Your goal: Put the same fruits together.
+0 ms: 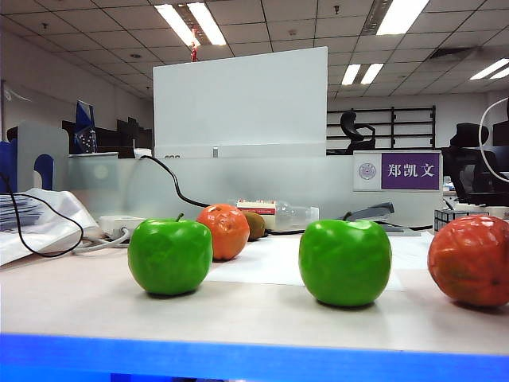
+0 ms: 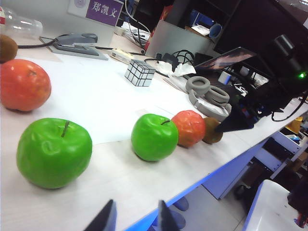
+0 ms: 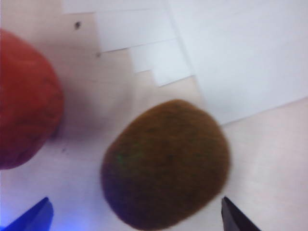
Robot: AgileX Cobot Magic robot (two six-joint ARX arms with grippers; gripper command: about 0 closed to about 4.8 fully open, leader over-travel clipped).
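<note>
Straddling kiwi [image 3: 166, 163] – right jaws wide, left jaws parted, empty

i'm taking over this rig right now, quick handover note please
Right gripper: jaws open, directly above the brown fuzzy oval kiwi at the right end of the row, holding nothing.
Left gripper: jaws parted, empty, off the table's front edge.
Fruits: a glossy green apple, a second green apple, an orange-red wrinkled fruit beside that kiwi, another orange-red fruit and a second brown kiwi farther back.
Done: nothing grouped.
Left: pair up the apples, orange-red fruits and kiwis.
</note>
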